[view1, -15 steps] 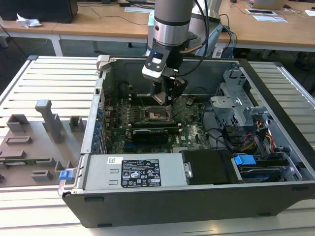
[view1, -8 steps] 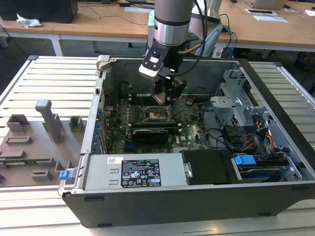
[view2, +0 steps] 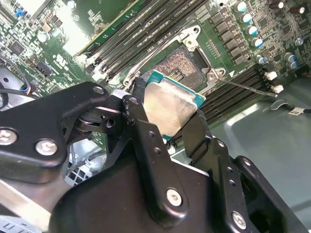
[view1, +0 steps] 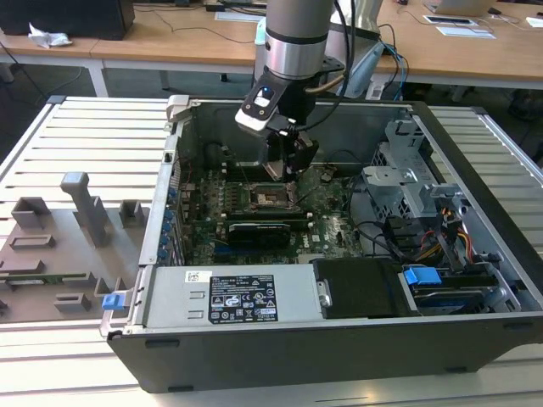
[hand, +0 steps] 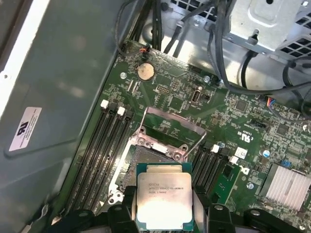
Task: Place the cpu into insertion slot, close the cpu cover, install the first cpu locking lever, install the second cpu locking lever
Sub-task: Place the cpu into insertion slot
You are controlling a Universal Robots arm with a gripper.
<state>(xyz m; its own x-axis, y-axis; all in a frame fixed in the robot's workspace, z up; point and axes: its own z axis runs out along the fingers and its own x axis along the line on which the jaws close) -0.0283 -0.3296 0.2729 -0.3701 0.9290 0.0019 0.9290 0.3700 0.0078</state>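
Behind the work, long wooden desks cross the back of the room. In front of them an open computer case lies on a slatted metal desk. Inside the case the arm's pincer points down over the green circuit board.

Its two black fingers are closed in on opposite edges of the chip. The chip sits flat between them with its dull silver top showing.

In the first wrist view the chip is held clear above the board and hides the near part of the socket. In the second wrist view the socket lies bare just beyond the chip, with its dark centre uncovered. The cover, a thin metal frame with a square window, stands raised on its hinge at the far side of the socket. A thin wire lever is swung out to one side. Long black memory slots run along both sides of the socket, and a round coin battery sits further up the board.

In the exterior view a grey power supply box with a label fills the near side of the case. A blue tab shows among the drive bays toward the exterior view's right. Outside the case, on the exterior view's left, a grey plastic holder tray rests on the desk.
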